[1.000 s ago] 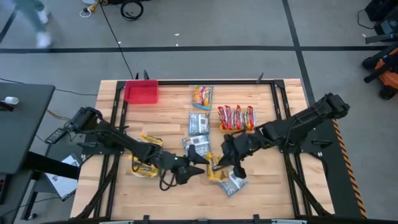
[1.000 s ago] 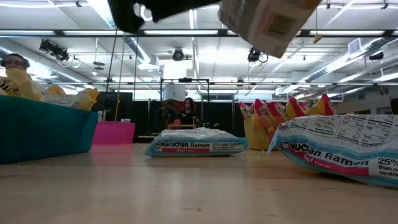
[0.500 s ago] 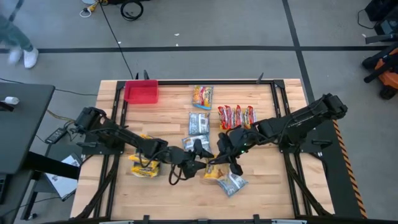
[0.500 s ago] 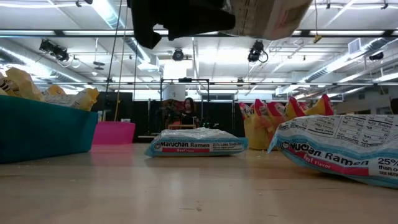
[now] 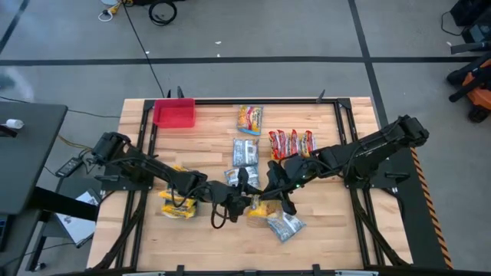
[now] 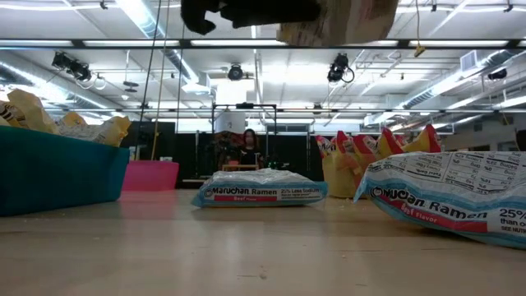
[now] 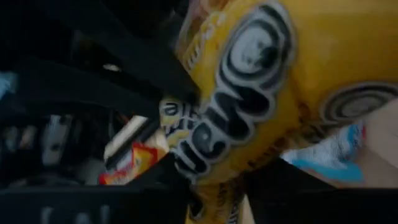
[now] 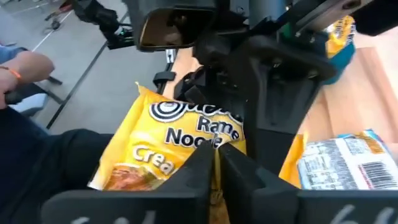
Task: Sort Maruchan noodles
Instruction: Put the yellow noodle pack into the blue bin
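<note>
Near the middle of the table, toward its near edge, the right gripper (image 8: 216, 163) pinches one edge of a yellow packet (image 8: 177, 149) held up off the wood, while the left gripper (image 7: 205, 180) has its fingers around the other end, closing on it. It looks light, soft and crinkly, likely slick; I'd hold the flat sealed seam, since the brittle noodle block inside could crack

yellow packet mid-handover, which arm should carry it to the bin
Left. The left gripper is closing on the yellow packet, and the teal bin of yellow packets stands on that arm's side. The right gripper pinches the packet's edge.
</note>
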Controlling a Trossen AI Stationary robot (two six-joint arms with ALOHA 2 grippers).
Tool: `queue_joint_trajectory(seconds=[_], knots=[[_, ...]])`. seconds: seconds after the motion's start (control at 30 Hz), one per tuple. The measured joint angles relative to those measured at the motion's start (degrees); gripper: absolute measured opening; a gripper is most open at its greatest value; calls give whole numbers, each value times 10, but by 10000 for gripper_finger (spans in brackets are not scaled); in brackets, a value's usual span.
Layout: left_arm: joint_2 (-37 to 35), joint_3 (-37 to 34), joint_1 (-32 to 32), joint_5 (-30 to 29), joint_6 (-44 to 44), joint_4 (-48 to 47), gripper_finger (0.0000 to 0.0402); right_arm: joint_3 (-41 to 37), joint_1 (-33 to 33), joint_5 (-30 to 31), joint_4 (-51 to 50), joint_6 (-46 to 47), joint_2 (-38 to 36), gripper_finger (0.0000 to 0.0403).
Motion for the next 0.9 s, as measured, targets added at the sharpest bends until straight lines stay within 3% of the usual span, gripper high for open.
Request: queue_joint_trajectory(seconds=[0.17,0.4,0.6,0.77,0.9], knots=[[-32,32,-11,-25,-66,-154,48,0,0,-18,-12,-3,-21,102],[-108,104,-34,-18,-262,-506,39,0,3,-1,-95,4,-83,149],[-158,170,-44,105,-534,-854,40,0,21,43,-119,-3,-94,149],[-189,175,-31,187,-720,-1040,41,-5,30,50,-114,-18,-79,149],[-196,163,4,220,-765,-1110,42,-25,37,54,-97,-15,-71,149]])
